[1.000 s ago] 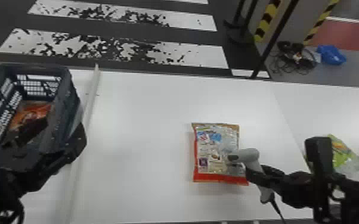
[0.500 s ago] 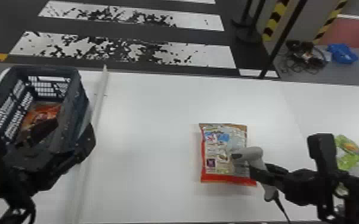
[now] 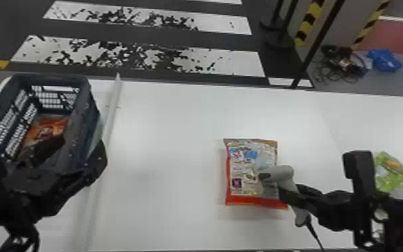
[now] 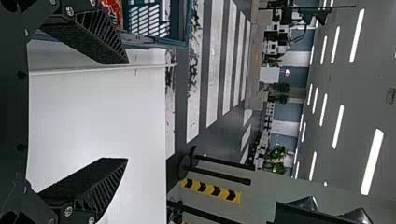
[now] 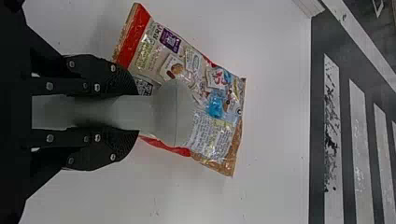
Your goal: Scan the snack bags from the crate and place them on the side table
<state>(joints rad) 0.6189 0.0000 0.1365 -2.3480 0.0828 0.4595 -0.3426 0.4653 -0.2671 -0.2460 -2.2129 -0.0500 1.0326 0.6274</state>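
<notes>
In the head view my left gripper (image 3: 73,150) stands open at the near end of the dark crate (image 3: 92,114), where an orange-red snack bag (image 3: 52,127) lies inside. The left wrist view has this gripper (image 4: 116,111) with its fingers wide apart and nothing between them. A silver and red snack bag (image 3: 251,161) lies on the white table (image 3: 164,140). Over its right part is my right gripper (image 3: 291,197), shut on the grey scanner (image 3: 279,174). In the right wrist view the gripper (image 5: 128,113) clasps the scanner (image 5: 175,112) above the bag (image 5: 215,102).
A green snack bag (image 3: 395,172) lies on the table surface at the right, beyond the right arm. A raised pale strip (image 3: 110,110) runs along the table between crate and middle. The scanner's cable (image 3: 316,234) hangs toward the near edge.
The whole head view has shifted, so the table and things on it sit a little farther right. Both arms look much the same relative to the crate and the silver and red bag.
</notes>
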